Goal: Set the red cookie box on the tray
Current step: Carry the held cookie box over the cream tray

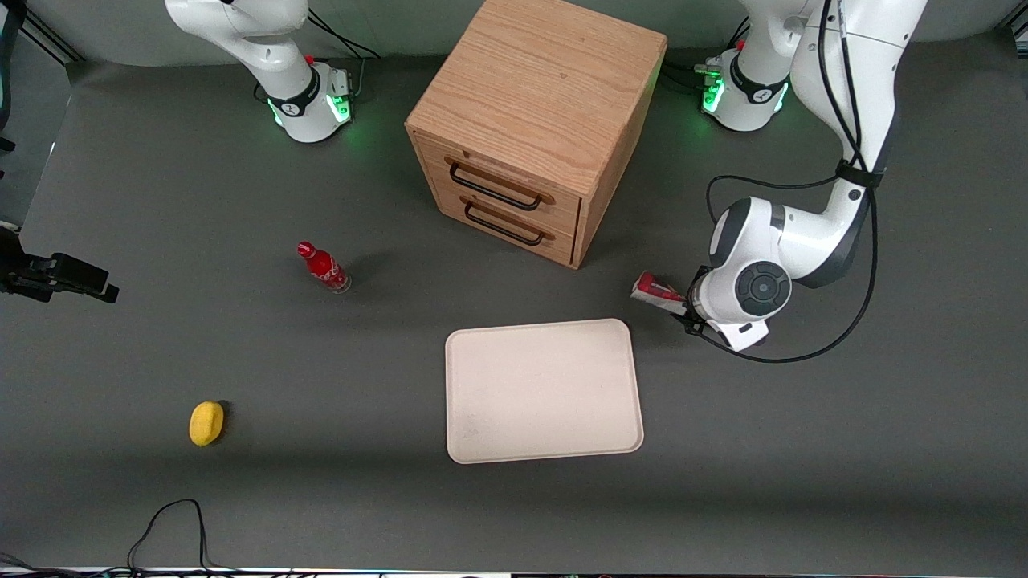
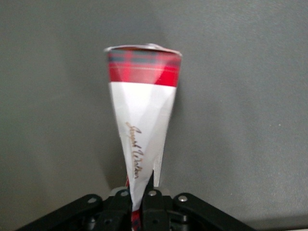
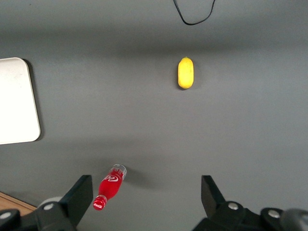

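My end effector is clenched on 1 end of the red cookie box, holding it above the counter just beside the tray, nearer the working arm's end.

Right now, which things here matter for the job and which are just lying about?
Job: red cookie box, pinched in the gripper beside the tray's corner; tray.
Lying about: wooden cabinet, red bottle, yellow object.
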Robot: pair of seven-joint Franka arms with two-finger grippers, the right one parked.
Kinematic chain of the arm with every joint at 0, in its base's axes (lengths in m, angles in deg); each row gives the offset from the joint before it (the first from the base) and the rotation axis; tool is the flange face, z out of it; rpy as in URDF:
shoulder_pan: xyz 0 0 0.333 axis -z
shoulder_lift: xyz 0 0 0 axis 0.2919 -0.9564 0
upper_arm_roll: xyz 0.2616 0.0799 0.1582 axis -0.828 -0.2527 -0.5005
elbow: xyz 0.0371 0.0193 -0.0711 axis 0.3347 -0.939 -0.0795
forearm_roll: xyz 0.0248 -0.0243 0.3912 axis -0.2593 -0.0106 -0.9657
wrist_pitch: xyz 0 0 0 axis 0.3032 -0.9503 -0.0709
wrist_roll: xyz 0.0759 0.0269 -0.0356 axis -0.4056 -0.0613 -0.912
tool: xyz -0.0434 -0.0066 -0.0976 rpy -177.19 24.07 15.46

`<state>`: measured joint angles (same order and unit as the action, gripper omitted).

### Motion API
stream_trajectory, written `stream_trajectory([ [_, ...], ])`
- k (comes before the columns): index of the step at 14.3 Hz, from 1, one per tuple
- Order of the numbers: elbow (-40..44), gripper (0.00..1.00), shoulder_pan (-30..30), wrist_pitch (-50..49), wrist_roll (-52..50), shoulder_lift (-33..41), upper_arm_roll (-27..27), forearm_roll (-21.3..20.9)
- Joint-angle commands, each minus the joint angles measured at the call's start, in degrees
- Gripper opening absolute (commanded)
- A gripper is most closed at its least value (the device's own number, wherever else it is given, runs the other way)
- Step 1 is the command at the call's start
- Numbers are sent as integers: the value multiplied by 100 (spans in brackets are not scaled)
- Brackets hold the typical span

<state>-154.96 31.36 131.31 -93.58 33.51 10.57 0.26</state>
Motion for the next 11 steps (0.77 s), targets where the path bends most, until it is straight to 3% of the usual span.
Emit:
stream_trajectory([
  [1,230,0,3,-219,1064,254,-91,-66],
  [6,1599,0,-16,-1264,4210,334,-442,39],
  [11,3173,0,230,-1819,5786,98,-433,259],
])
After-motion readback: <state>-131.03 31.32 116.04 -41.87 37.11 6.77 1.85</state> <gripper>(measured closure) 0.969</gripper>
